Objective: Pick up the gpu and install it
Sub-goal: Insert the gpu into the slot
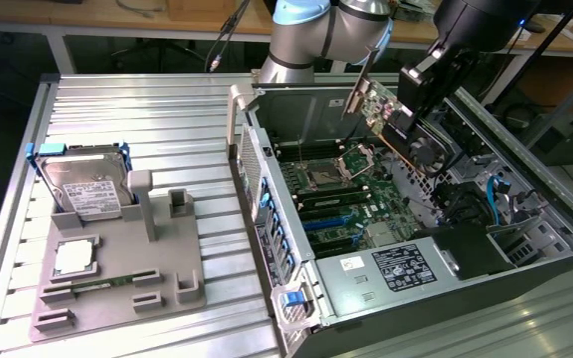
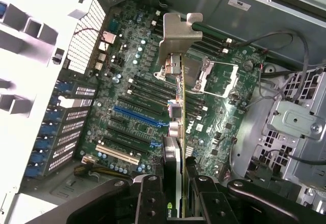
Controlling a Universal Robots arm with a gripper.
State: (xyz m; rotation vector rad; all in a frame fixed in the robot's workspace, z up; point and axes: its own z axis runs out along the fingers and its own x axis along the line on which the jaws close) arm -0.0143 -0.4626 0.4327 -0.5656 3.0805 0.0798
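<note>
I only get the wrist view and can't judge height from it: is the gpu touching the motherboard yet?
Observer: No. In the exterior view the gpu hangs clear above the motherboard, clamped in the gripper.
Operator: Is it level?
Observer: No, it is tilted, with its silver bracket toward the exterior view's left.
Operator: What's on the parts tray?
Observer: A hard drive stands in the grey tray, on the exterior view's left of the case.
</note>
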